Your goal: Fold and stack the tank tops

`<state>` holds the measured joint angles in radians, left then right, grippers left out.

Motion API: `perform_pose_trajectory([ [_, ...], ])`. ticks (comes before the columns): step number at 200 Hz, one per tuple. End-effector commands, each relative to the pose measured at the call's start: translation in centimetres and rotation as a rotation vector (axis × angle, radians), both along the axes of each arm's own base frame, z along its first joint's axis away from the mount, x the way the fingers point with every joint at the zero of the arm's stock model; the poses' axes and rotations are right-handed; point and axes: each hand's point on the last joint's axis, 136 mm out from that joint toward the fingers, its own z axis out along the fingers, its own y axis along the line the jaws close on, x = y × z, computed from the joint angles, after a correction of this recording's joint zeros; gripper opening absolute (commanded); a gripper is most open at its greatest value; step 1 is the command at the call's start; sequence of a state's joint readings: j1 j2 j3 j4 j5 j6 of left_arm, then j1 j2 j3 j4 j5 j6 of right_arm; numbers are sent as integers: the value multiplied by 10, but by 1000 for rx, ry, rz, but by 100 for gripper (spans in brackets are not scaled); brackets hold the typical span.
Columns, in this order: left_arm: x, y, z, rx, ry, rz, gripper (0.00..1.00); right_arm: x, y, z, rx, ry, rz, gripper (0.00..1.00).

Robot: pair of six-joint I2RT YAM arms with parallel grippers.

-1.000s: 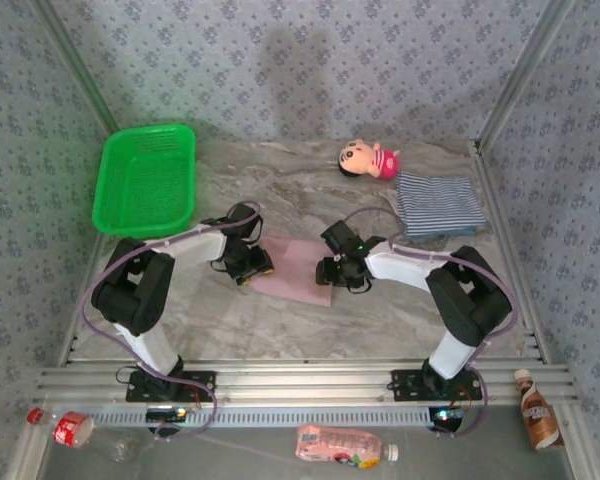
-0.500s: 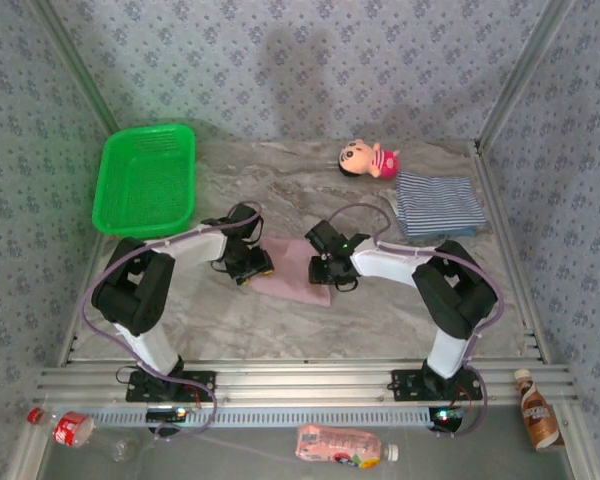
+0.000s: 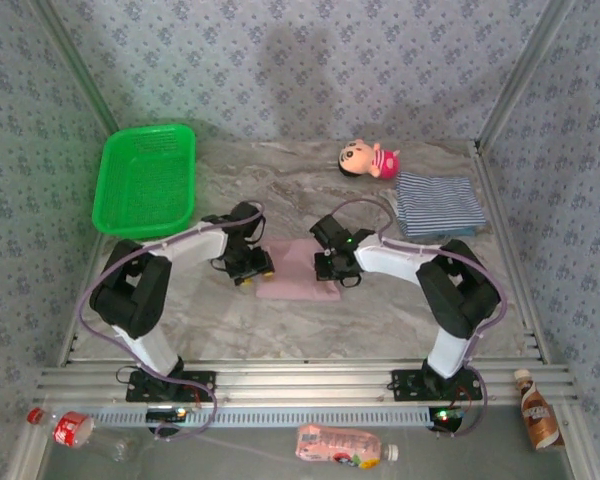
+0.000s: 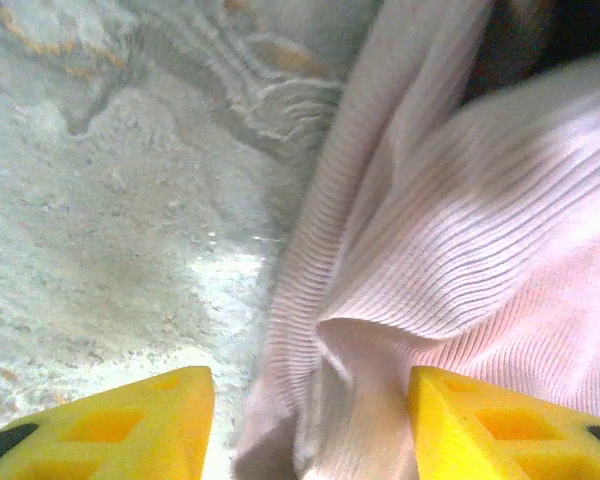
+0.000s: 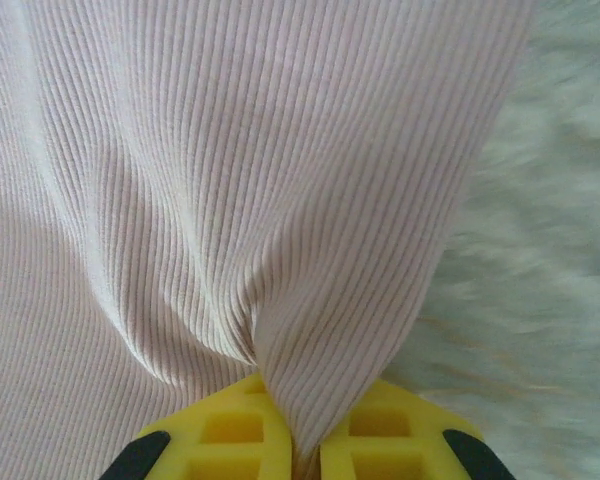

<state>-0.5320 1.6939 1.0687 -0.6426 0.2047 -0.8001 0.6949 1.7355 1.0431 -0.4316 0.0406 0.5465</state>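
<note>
The mauve-pink tank top (image 3: 298, 272) lies folded small on the marble table, midway between the two arms. My right gripper (image 3: 329, 266) is at its right edge, shut on a pinched ridge of the ribbed pink cloth (image 5: 280, 230), which rises between the yellow fingers (image 5: 230, 440). My left gripper (image 3: 248, 268) is at its left edge and open, with a loose fold of the pink top (image 4: 440, 270) lying between the spread fingertips (image 4: 110, 420). The navy-and-white striped tank top (image 3: 438, 203) lies folded at the back right, a strip of blue cloth showing under its near edge.
A green basket (image 3: 145, 180) stands at the back left. A small pink plush doll (image 3: 368, 158) lies at the back, just left of the striped top. Bottles (image 3: 345, 445) lie below the rail at the near edge, off the table.
My right gripper has stayed over the pink top's right edge and closed on a pinch of it. The left jaws have widened slightly. The top is about as wide as before.
</note>
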Motion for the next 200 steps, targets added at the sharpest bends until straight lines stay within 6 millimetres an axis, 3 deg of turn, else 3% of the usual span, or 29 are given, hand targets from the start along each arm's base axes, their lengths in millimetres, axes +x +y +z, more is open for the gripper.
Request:
perform_pose_trajectory([
  [1,17,-4,41,-36,-96,-19,58,17,-34,27,-124,-67,60,5],
  [44,35,-21,68,-142,-164,-4,58,45,-79,58,-280,-127,156,4],
  [48,36,-23,70,-149,-169,-4,58,54,-80,70,-279,-154,159,4],
  [61,39,-26,73,-167,-177,-3,58,66,-94,81,-313,-176,175,3],
  [130,41,-36,65,-214,-149,-10,58,118,-169,135,-526,-252,228,3],
  [200,41,-41,56,-215,-111,-37,58,155,-212,167,-635,-296,222,3],
])
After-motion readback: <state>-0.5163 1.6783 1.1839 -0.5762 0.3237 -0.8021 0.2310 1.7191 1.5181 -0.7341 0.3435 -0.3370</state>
